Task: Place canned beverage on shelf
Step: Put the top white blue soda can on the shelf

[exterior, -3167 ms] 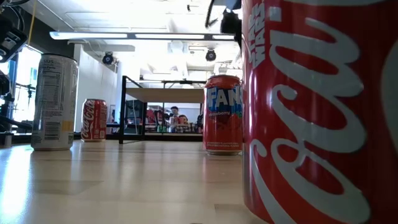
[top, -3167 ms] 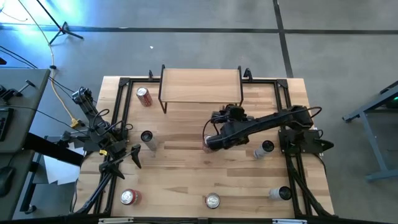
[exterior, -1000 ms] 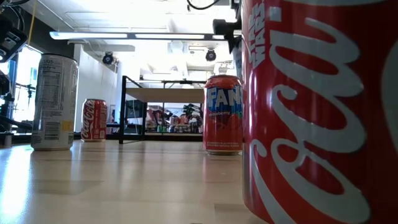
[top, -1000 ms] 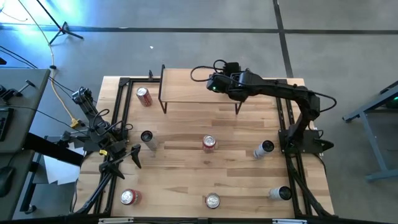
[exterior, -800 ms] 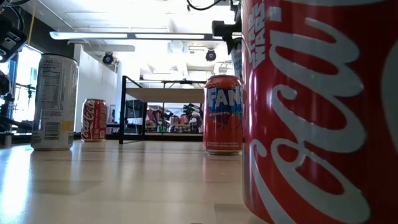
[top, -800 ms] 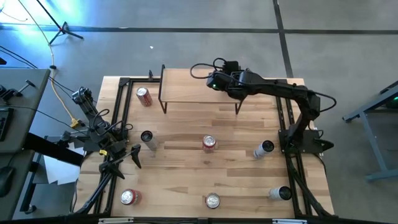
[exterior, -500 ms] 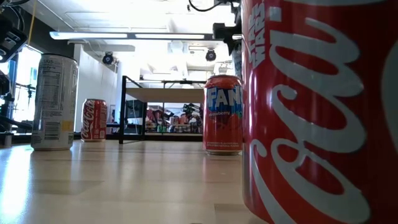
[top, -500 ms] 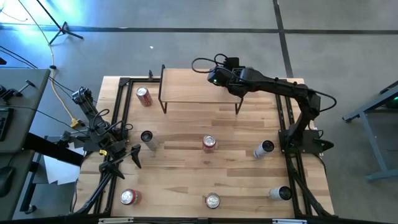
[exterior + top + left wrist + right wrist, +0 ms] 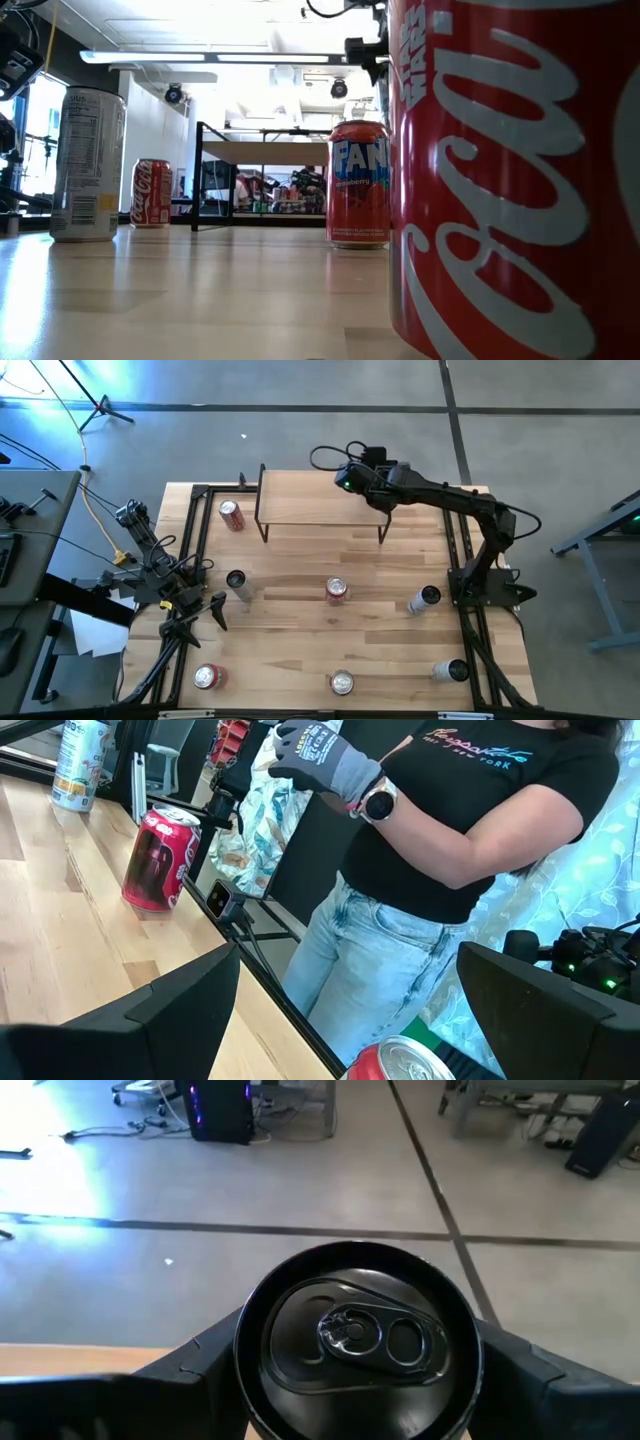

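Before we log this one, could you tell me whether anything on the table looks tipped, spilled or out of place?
Nothing stands out. The cans on the table stand upright with no spill, and the right claw holds a black-topped can upright over the shelf.

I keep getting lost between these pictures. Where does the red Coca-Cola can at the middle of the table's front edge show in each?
High view: Coca-Cola can, bottom centre, at the front edge.
Low view: fills the right side, very close.
Left wrist view: upper left, upright.
Right wrist view: not in it.
Shared landmark: the wooden tabletop.
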Tool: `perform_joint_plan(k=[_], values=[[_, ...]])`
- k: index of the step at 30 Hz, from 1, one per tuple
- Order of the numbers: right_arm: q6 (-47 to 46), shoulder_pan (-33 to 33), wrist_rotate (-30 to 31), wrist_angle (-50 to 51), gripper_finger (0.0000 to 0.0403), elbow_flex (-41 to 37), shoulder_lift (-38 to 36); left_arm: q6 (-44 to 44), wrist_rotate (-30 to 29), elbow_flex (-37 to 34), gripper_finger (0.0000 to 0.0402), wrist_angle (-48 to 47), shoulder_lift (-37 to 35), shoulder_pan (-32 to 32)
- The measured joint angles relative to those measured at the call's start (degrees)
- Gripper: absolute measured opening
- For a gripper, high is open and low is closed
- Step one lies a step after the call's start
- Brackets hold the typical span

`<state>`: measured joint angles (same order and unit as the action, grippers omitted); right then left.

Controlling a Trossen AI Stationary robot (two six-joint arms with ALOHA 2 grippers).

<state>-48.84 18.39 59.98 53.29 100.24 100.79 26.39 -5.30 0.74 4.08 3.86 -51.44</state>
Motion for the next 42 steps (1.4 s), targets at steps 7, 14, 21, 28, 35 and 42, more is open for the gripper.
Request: perform_joint_plan(k=[7, 14, 21, 28, 35, 42], values=[[1.52, -0.03, -0.7, -11.54, 0.0259, -9.13, -1.85, 0.0, 0.0, 0.01, 0.036, -0.04, 0.0, -0.02], [5.47, 0.38, -1.54, -24.02, 0.0259, -18.09, -6.7, 0.0, 0.0, -0.01, 0.036, -0.04, 0.0, -0.02], [12.01, 0.88, -2.44, -27.78, 0.0259, -19.84, -7.74, 0.0, 0.0, -0.01, 0.036, -0.04, 0.0, -0.02], [16.23, 2.27, -4.46, -30.3, 0.0259, -19.89, -7.63, 0.0, 0.0, 0.0, 0.036, -0.01, 0.0, -0.01], [17.85, 3.42, -7.43, -32.17, 0.0259, -19.91, -7.58, 0.0, 0.0, -0.01, 0.036, 0.0, 0.0, -0.02], [17.85, 3.39, -6.41, -32.16, 0.0259, -19.91, -7.56, 0.0, 0.0, -0.01, 0.036, -0.01, 0.0, -0.02]])
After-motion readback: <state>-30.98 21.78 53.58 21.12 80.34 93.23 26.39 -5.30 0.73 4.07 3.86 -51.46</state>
